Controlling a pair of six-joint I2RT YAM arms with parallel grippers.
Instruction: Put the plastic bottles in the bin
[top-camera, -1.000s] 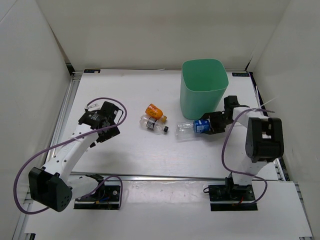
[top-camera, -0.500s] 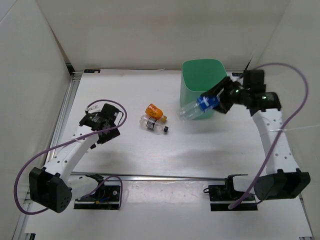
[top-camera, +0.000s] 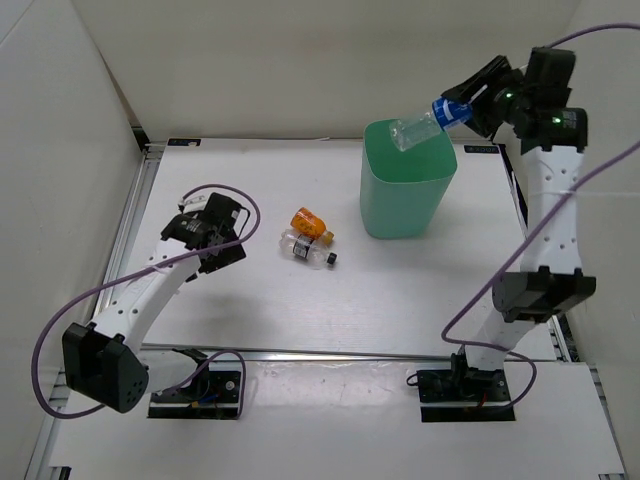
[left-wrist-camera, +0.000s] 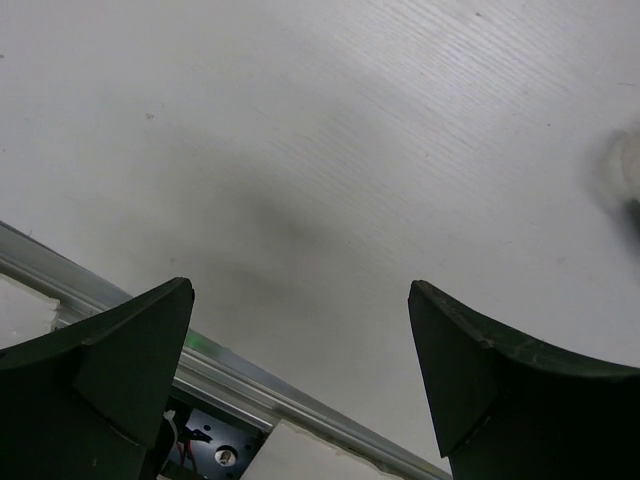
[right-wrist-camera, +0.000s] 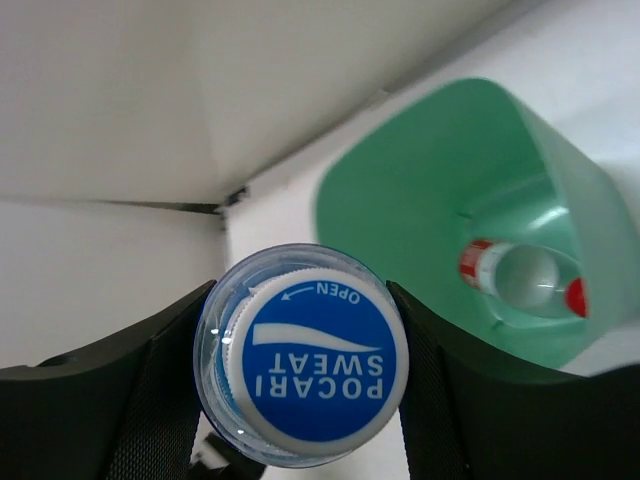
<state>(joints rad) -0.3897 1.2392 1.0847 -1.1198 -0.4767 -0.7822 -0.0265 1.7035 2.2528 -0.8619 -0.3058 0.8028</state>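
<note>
Right wrist: bin (right-wrist-camera: 400, 200) holds red-capped bottle (right-wrist-camera: 520, 280) (right tool (top-camera: 457, 107) grips blue-labelled bottle (right-wrist-camera: 305, 360); left tool (left-wrist-camera: 300, 300) wide, empty).

The blue-labelled clear bottle (top-camera: 420, 128) hangs tilted above the upright mint-green bin (top-camera: 400, 200), the red-capped bottle (right-wrist-camera: 500, 268) lies inside it, and the squat orange bottle (top-camera: 310, 222) and black-capped clear bottle (top-camera: 303, 248) lie side by side to its left

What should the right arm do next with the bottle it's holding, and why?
Probably open the right gripper and let the Pocari Sweat bottle drop. It hangs tilted, base down, over the far-right corner of the mint-green bin, and a red-capped bottle already lies inside.
</note>
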